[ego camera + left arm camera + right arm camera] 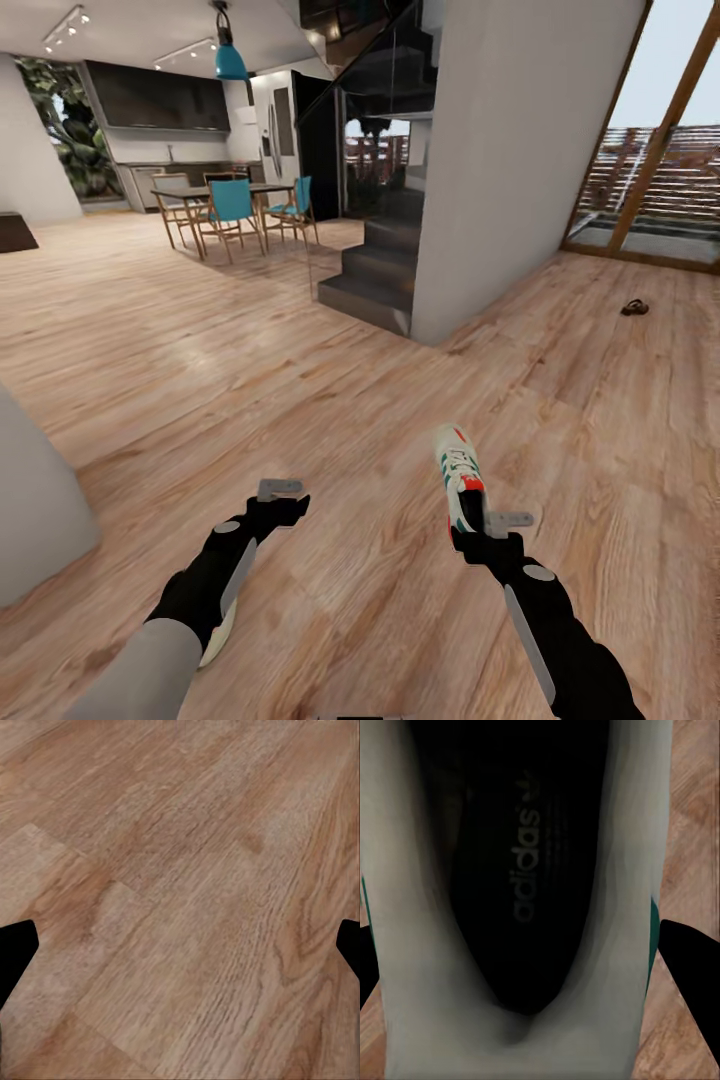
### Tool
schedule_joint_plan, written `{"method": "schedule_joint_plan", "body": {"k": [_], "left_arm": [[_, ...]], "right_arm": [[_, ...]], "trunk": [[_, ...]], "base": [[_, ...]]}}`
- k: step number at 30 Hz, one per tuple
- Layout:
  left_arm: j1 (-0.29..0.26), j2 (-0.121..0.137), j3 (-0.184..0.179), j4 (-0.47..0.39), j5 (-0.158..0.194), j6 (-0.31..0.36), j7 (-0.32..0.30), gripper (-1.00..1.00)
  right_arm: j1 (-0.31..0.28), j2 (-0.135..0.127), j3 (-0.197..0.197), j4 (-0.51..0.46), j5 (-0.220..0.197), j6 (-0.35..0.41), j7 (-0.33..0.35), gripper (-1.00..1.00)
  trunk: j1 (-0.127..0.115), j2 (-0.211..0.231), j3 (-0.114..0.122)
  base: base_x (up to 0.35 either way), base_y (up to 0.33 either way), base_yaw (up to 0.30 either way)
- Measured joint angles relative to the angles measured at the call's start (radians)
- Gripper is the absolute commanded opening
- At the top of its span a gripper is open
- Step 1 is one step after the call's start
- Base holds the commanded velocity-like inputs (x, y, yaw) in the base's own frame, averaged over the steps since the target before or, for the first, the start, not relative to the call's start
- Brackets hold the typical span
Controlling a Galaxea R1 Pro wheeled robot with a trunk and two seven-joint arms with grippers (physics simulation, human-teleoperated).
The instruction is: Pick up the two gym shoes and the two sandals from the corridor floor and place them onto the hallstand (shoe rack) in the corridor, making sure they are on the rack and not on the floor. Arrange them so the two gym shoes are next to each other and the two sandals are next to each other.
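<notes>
One gym shoe (461,478), cream-white with green stripes and a red-orange heel, hangs above the corridor floor (350,420), toe pointing away from me. My right gripper (478,528) is shut on its heel end. In the right wrist view the gym shoe (521,870) shows its dark insole between the black fingers (690,960). My left gripper (283,497) hovers open over bare planks, and its fingertips (15,952) stand wide apart with nothing between them. One dark brown sandal (634,307) lies on the floor far off to the right. The hallstand is out of view.
A white wall block (510,160) and dark stairs (380,270) stand ahead. A dining table with teal chairs (232,208) is at the back left. Glass doors (650,130) line the right. A pale grey bulk (30,510) sits close at my left.
</notes>
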Motion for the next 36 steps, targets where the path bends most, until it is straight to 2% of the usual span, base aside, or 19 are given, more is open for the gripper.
{"method": "schedule_joint_plan", "body": {"k": [25, 36], "left_arm": [[0.0, -0.001, -0.001, 0.0, 0.001, 0.001, 0.0, 1.0], [0.0, -0.003, -0.003, 0.001, 0.001, 0.001, 0.0, 1.0]], "right_arm": [[0.0, 0.0, 0.0, 0.0, 0.0, 0.0, 0.0, -1.0], [0.0, -0.001, -0.002, 0.001, -0.001, 0.0, 0.003, -1.0]], "trunk": [[0.0, 0.0, 0.015], [0.0, 0.0, 0.022]], "base": [[0.348, -0.103, -0.276], [0.348, -0.013, -0.276]]}}
